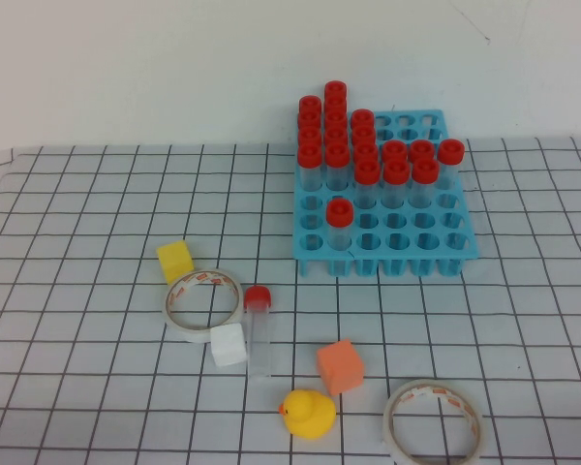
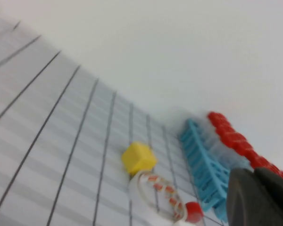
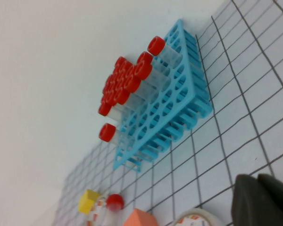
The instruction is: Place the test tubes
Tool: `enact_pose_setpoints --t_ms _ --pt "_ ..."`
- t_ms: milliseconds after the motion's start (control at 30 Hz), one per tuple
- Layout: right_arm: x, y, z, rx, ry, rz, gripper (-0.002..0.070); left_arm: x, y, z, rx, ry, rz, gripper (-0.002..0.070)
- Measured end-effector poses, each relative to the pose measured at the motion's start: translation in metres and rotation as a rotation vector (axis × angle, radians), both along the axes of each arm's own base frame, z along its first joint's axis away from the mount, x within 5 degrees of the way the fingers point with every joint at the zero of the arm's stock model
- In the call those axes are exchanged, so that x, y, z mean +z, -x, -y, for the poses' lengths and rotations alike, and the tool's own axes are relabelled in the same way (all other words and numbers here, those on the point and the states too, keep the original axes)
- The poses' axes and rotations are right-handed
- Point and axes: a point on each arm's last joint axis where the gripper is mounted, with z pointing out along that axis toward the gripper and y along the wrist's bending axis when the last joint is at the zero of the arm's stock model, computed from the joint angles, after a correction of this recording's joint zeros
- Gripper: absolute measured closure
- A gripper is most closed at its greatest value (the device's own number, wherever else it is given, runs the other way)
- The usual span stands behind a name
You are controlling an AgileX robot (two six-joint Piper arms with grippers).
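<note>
A blue tube rack (image 1: pixel 465 244) stands at the back right of the grid-lined table, with several red-capped tubes (image 1: pixel 366 155) upright in its rear rows. One more tube (image 1: pixel 340 224) stands alone nearer the front. A loose clear test tube (image 1: pixel 259 331) with a red cap lies flat between the clutter in front. Neither arm shows in the high view. My left gripper (image 2: pixel 254 173) is shut on nothing, with the rack (image 2: pixel 201 159) beyond it. My right gripper (image 3: pixel 257 178) is shut and empty, well away from the rack (image 3: pixel 177 106), beyond the front edge of the high view.
A yellow cube (image 1: pixel 175 261), a tape ring (image 1: pixel 203 301) and a white cube (image 1: pixel 228 345) lie beside the loose tube. An orange cube (image 1: pixel 340 366), a yellow duck (image 1: pixel 307 414) and a second tape ring (image 1: pixel 433 424) sit near the front edge.
</note>
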Motion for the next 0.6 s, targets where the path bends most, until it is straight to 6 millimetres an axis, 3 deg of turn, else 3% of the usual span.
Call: enact_pose_setpoints --t_ms 33,267,433,600 --pt "0.0 0.0 0.0 0.01 0.054 0.013 0.0678 0.021 0.004 0.004 -0.036 -0.121 0.048 0.0676" --pt "0.0 0.0 0.0 0.02 0.124 0.032 0.0678 0.085 -0.009 0.025 -0.314 -0.46 -0.055 0.0676" --pt "0.0 0.0 0.0 0.028 0.187 0.049 0.0678 0.106 -0.045 0.034 -0.568 -0.668 -0.243 0.0676" --pt "0.0 0.0 0.0 0.037 0.243 0.064 0.0678 0.112 -0.089 0.03 -0.643 -0.812 -0.372 0.0676"
